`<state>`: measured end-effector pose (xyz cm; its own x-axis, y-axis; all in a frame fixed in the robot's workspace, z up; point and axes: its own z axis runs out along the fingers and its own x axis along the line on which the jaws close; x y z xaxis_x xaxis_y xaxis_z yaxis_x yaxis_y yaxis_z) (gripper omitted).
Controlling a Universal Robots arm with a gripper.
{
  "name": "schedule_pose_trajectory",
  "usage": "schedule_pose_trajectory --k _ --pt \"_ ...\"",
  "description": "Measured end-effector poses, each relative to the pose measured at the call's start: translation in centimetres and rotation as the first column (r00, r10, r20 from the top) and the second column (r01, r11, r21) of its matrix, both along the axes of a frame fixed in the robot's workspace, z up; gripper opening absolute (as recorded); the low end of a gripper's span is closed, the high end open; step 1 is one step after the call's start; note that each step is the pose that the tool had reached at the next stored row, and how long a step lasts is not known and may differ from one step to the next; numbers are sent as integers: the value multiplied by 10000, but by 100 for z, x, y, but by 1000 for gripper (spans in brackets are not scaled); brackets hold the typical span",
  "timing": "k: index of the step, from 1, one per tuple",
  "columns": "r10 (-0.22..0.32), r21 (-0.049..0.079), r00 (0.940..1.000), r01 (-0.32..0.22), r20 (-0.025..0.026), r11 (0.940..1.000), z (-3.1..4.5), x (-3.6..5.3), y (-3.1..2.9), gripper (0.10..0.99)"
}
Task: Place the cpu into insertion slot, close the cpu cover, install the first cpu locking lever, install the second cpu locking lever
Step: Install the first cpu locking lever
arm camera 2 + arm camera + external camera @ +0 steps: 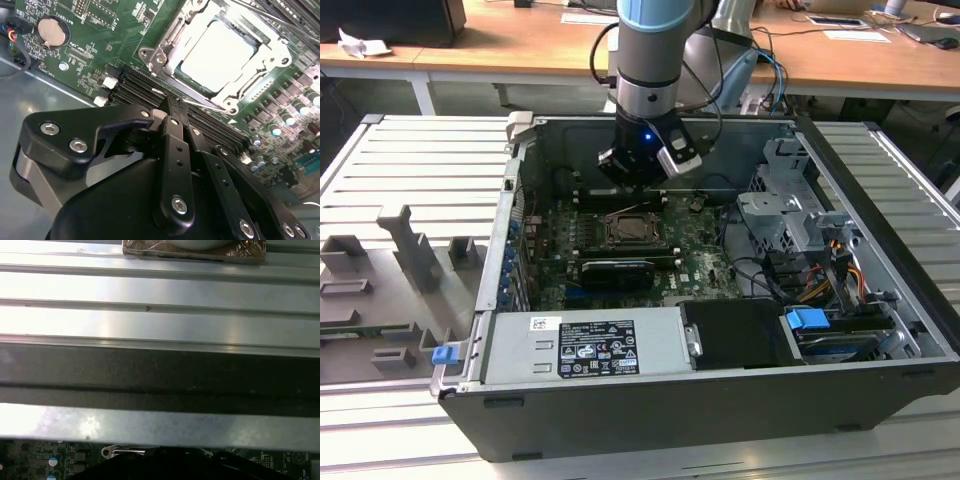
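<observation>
In the second wrist view the cpu lies pale and square in the insertion slot, with the silver cpu cover lying flat as a frame around it. A thin metal lever rod runs along the socket edge nearest my gripper. My black fingers are pressed together, their tips just beside that rod, over the memory slots. In the exterior view my gripper hangs inside the open computer case just behind the socket.
Black memory slots and a coin battery sit on the green board. The case holds a power supply, a drive cage and cables. A case wall crosses the first wrist view.
</observation>
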<state>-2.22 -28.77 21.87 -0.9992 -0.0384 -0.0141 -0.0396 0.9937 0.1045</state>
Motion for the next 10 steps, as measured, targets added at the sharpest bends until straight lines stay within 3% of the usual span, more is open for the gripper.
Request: schedule_pose_trajectory --k 10 --pt "1 0 10000 -1 0 10000 -80 35 0 106"
